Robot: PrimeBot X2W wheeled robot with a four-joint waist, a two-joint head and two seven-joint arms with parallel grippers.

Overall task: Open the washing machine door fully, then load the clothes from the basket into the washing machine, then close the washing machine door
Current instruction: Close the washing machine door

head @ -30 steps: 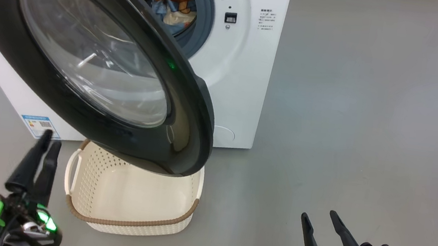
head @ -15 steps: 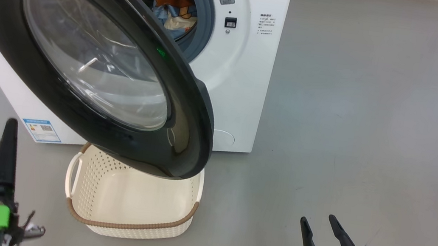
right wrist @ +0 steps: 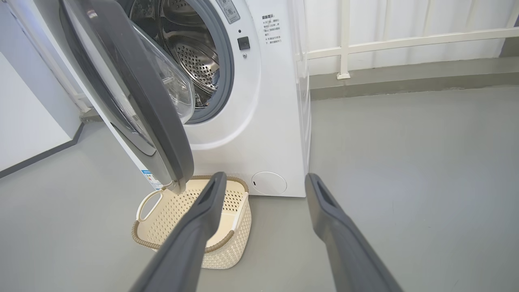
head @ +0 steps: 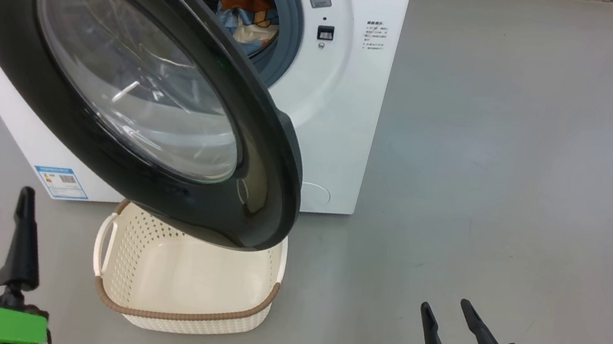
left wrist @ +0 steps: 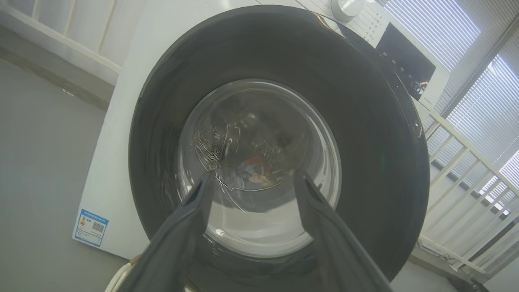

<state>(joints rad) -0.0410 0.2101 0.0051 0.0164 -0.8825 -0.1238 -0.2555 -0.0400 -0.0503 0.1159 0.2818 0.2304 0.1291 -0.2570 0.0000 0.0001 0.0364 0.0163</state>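
Note:
The washing machine door (head: 133, 81), black-rimmed with a glass bowl, stands partly open and overhangs the basket. Behind it the white washing machine (head: 339, 110) shows its steel drum, and the clothes (head: 247, 17) lie inside as blue and orange fabric. The cream basket (head: 186, 281) sits on the floor below the door, with nothing seen in it. My left gripper (head: 9, 196) is open at the lower left, apart from the door and basket, and faces the door's glass (left wrist: 259, 162). My right gripper (head: 447, 304) is open at the lower right, holding nothing, pointed toward the machine (right wrist: 263, 121) and basket (right wrist: 194, 219).
Grey floor (head: 523, 166) stretches to the right of the machine. A white railing (right wrist: 405, 40) and a wall run behind it. A blue label (head: 60, 181) sits low on the machine's front.
My left gripper has gone from mostly open to fully open and has moved left and down, away from the label. The view has shifted slightly. The right arm has stayed put.

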